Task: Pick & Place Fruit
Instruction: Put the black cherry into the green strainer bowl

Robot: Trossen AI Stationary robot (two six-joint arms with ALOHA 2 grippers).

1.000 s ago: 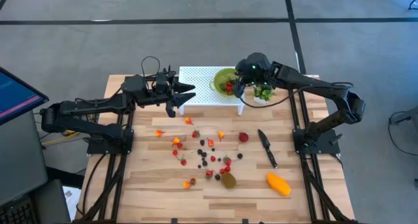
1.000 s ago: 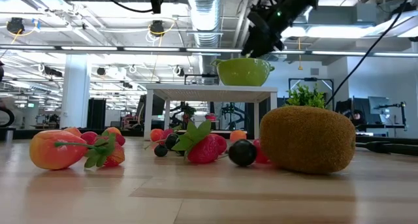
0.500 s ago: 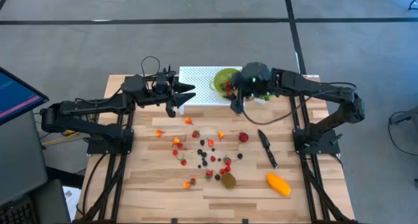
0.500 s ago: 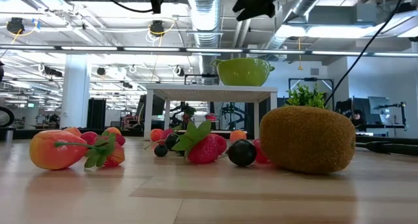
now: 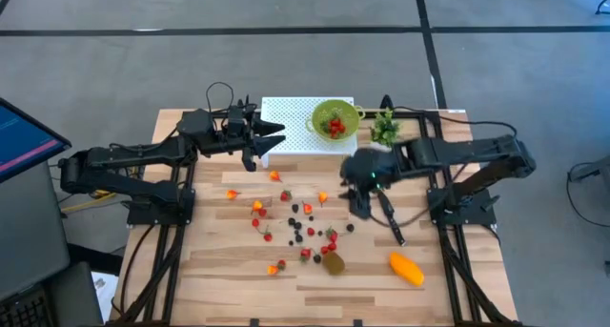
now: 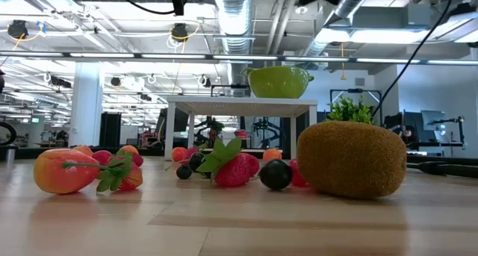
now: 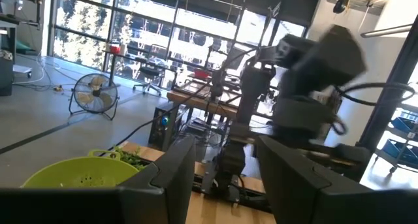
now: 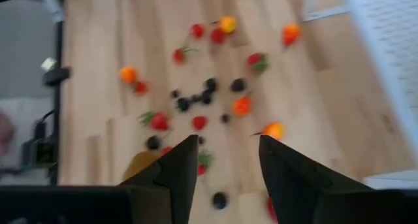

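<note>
HIGH: my right gripper [image 5: 360,198] is hovering over berries [image 5: 303,227], left gripper [image 5: 270,136] waiting by the rack [image 5: 286,127] | LOW: kiwi [image 6: 352,160] is lying on the table [image 6: 224,226] | WRISTS: my fingers [image 8: 176,168] are standing apart on both, holding nothing

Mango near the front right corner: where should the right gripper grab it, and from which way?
Across the narrow middle of the mango, from straight above. It lies flat, elongated and slanted on the table, with clear space around it. The right gripper probably needs its fingers set across the long axis.
</note>
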